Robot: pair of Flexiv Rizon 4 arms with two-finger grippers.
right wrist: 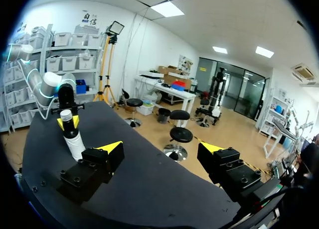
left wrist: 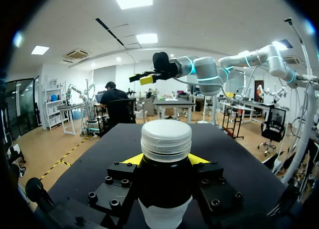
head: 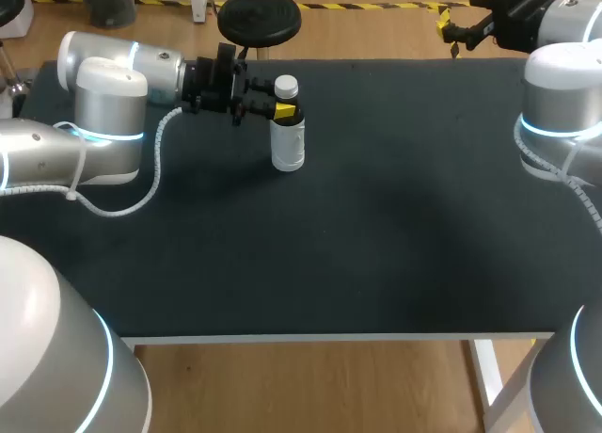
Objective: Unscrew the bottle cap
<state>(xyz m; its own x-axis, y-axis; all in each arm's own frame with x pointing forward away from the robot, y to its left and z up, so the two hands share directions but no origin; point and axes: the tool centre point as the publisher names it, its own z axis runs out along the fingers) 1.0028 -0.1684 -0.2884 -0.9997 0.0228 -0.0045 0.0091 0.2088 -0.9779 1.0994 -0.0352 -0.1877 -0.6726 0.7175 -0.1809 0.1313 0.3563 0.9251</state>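
Our black table [head: 376, 226] bears our left gripper [head: 281, 111], closed from both sides on the neck of the upright bottle [head: 288, 143] at the far middle. Our right gripper [right wrist: 162, 148] gapes wide, well apart, near the far right edge. The white ribbed cap [left wrist: 166, 138] sits on the bottle.

One bottle [head: 288, 146], one cap [head: 286, 86], two pincers [head: 279, 106] [right wrist: 162, 148]

The bottle [head: 288, 141] is showing a white body and dark shoulder under a ridged white cap [head: 287, 86]; the left tool [head: 282, 110] is wearing yellow tips on black; the surface [head: 395, 235] is showing plain black.
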